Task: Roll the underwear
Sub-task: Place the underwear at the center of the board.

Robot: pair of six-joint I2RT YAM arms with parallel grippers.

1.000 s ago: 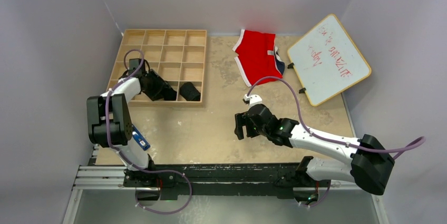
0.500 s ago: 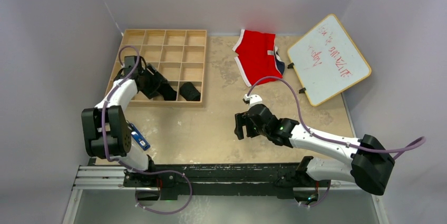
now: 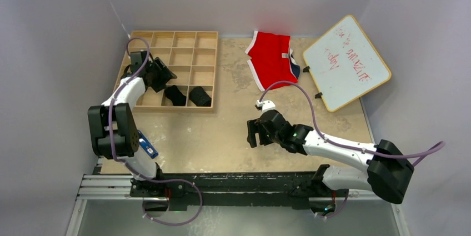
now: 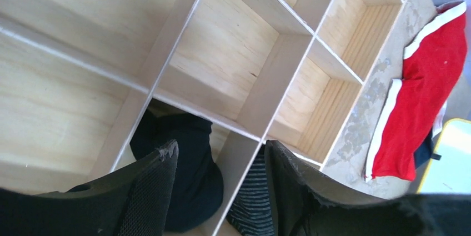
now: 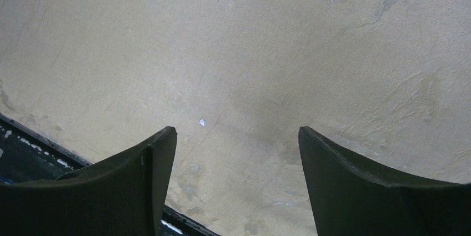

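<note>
We are looking at the two black pieces of underwear lying in the nearest row of the wooden grid tray (image 3: 126, 61), at the far left of the table (image 3: 222, 130). They are sitting in the two right-hand cells of that row, with one thin divider running between them. In the left wrist view the plain black underwear (image 4: 191, 164) is bunching up in the left of these two cells, and the ribbed black underwear (image 4: 252, 205) is showing fine stripes in the cell just to its right.

The left gripper (image 3: 164, 78) is hovering over the tray, just to the far left of the plain piece and clear of it. Its jaws are standing apart and gripping nothing; we are seeing the tray cells and both black pieces through the gap between its fingers (image 4: 147, 189).

The right gripper (image 3: 255, 134) is hanging above bare table near the middle, well apart from the tray. Its jaws are spread wide, with only tabletop showing between them.

Red briefs (image 3: 270, 58) with white trim are lying on the far side of the table, right of the tray, and a whiteboard (image 3: 345, 61) is resting tilted at the far right.
</note>
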